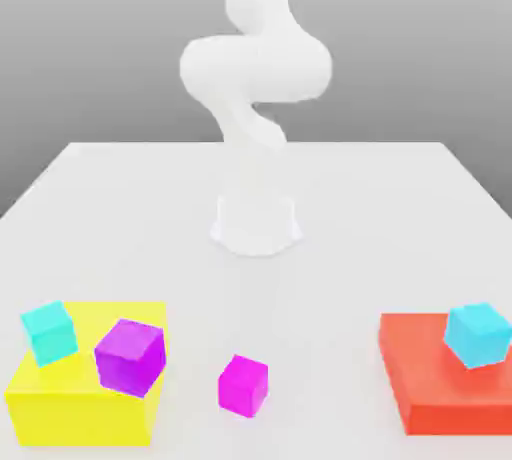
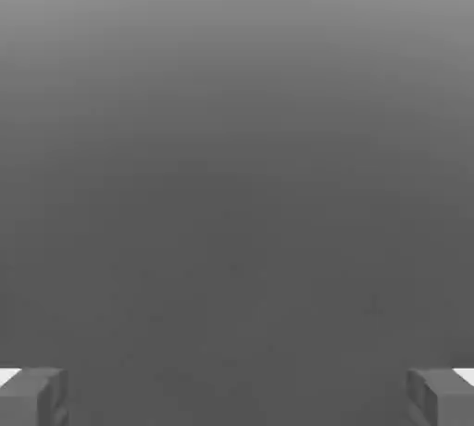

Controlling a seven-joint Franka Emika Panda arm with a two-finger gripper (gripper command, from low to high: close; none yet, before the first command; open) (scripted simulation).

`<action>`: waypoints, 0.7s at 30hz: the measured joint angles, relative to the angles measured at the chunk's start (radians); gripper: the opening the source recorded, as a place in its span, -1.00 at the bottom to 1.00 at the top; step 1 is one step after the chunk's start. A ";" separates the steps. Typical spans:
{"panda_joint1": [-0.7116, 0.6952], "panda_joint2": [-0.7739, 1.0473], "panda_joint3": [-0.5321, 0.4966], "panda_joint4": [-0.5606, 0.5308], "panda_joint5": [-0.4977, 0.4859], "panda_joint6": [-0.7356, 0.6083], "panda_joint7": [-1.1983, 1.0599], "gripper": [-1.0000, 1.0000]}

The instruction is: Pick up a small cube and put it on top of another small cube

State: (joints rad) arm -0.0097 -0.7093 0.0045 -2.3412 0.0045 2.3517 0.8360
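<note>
Magenta cube (image 1: 243,386); apart fr. claw (image 2: 237,397)

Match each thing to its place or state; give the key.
1. magenta cube
2. purple cube
3. blue cube
4. gripper

A. on the red block
B. jaws apart, nothing between them
C. on the table, between the two blocks
D. on the yellow block

Pairs: 1-C, 2-D, 3-A, 4-B

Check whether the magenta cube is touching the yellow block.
Apart: the exterior view shows bare tabletop between the magenta cube and the yellow block.
</note>
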 joint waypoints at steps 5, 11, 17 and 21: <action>-0.024 0.188 0.015 -0.085 0.010 0.107 0.074 0.00; -0.050 0.405 0.033 -0.184 0.013 0.232 0.166 0.00; -0.065 0.623 0.040 -0.282 0.001 0.356 0.269 0.00; -0.069 0.768 0.034 -0.348 -0.012 0.439 0.340 0.00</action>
State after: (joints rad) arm -0.0791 0.0590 0.0389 -2.6889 -0.0071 2.7908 1.1763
